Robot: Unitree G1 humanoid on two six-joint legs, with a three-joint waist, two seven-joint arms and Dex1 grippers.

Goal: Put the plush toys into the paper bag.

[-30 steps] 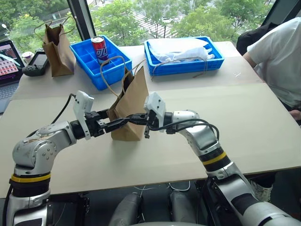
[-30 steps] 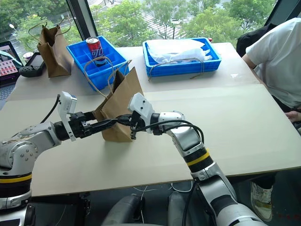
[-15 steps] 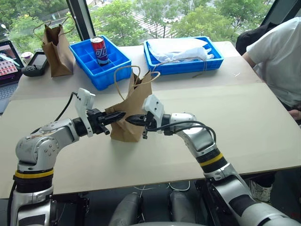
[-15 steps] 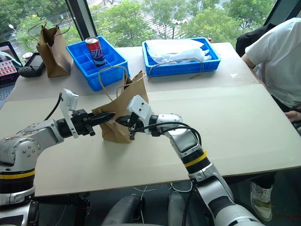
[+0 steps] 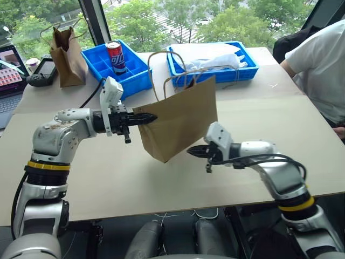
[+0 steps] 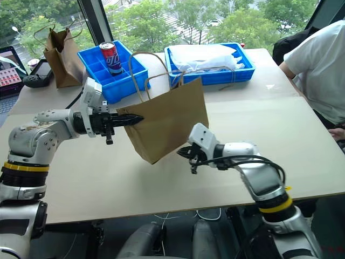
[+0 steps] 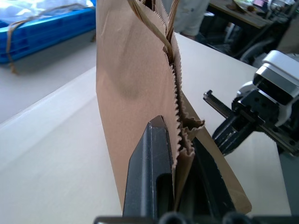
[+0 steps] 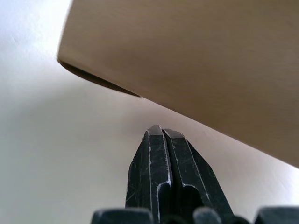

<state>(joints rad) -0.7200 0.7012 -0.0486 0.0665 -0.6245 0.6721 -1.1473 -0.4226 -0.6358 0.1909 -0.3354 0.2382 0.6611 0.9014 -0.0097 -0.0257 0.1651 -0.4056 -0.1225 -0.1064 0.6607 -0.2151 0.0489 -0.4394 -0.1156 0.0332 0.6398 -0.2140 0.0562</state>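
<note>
Past my left claw, at the table's (image 5: pixel 302 135) far edge, sits a blue divided bin (image 5: pixel 132 75) with a red soda can (image 5: pixel 114 56) standing in it. Left of that stands a narrow dark paper bag (image 5: pixel 67 51), then a black controller (image 5: pixel 42 73) and a laptop (image 5: pixel 9 75). Beyond my right claw lies a blue tray (image 5: pixel 213 73) holding white plastic (image 5: pixel 207 54). A person in a white shirt (image 5: pixel 321 65) sits far right.

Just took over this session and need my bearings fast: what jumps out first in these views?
The wide light-brown kraft paper bag hangs tilted above the table's middle, its serrated top edge pinched by the left gripper, whose fingers are shut on it. The right gripper sits shut just beside the bag's lower corner, holding nothing. Behind, a red soda can stands in a blue compartment tray.
</note>
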